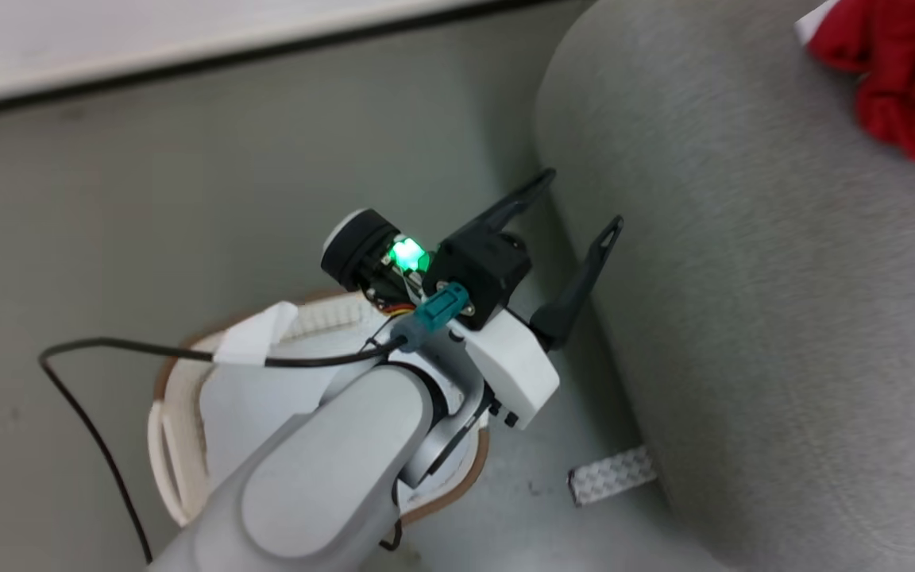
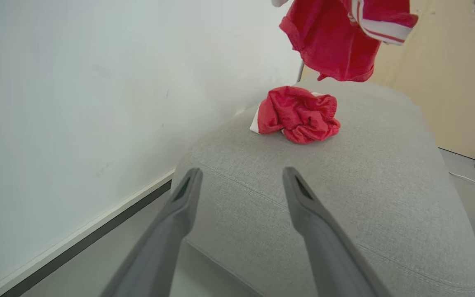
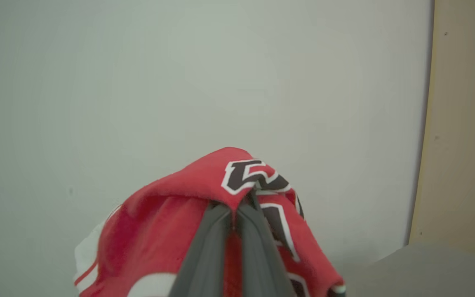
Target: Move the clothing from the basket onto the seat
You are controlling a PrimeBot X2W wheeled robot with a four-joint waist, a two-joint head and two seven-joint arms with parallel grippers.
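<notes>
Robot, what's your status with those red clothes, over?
Left gripper open, empty, beside seat. Right gripper shut on red garment, held above seat. Another garment crumpled on seat. Nothing blocking the drop.

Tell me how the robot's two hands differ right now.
The left hand is open and empty; the right hand is shut on a red garment. The left hand points at the sofa; the right hand faces a wall. Both have two long dark fingers.
</notes>
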